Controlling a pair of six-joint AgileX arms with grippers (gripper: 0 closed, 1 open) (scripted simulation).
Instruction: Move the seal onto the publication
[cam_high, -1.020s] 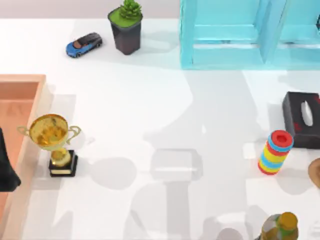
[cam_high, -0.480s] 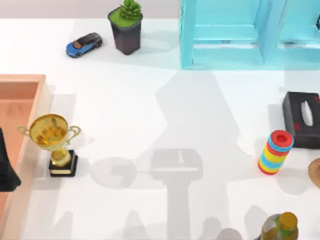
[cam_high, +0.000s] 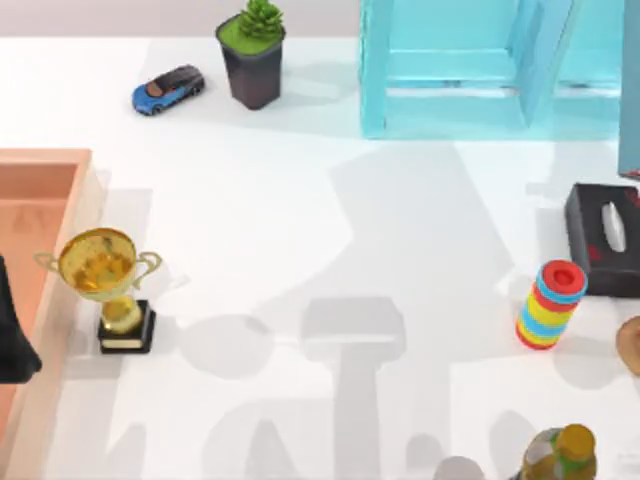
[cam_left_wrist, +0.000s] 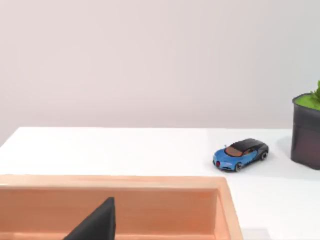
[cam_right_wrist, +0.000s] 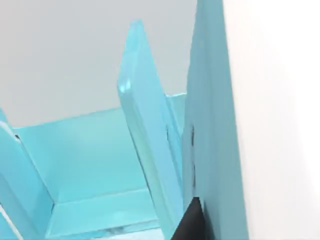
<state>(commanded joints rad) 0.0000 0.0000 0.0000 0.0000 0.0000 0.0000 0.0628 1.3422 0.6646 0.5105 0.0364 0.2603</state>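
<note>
- The left arm (cam_high: 10, 335) is a dark shape at the desk's (cam_high: 300, 220) left edge, over the wooden tray (cam_high: 45, 175); in the left wrist view a black wedge of the left gripper (cam_left_wrist: 97, 225) hangs in front of the tray's far wall; whether this gripper is apart or together I cannot tell
- In the right wrist view a black wedge of the right gripper (cam_right_wrist: 192, 220) sits close against the teal cover of the publication; whether it is apart, together or clamped on anything I cannot tell
- Where the seal lies I cannot tell; the publication shows as a darker teal strip (cam_high: 630, 90) at the top view's right edge, just above the tissue box (cam_high: 603, 240), and a brown shape (cam_high: 630, 345) is cut off by the same edge lower down; this shape cannot be identified
- A gold trophy (cam_high: 100, 270) stands upright on its black base, just beside the tray's right wall
- A blue toy car (cam_high: 168, 89) sits at the back left of the desk; a potted plant (cam_high: 252, 55) stands near it, to its right
- A stack of coloured rings (cam_high: 548, 305) stands upright near the tissue box, on its lower left
- A bottle (cam_high: 560, 455) shows at the bottom edge, right of centre
</note>
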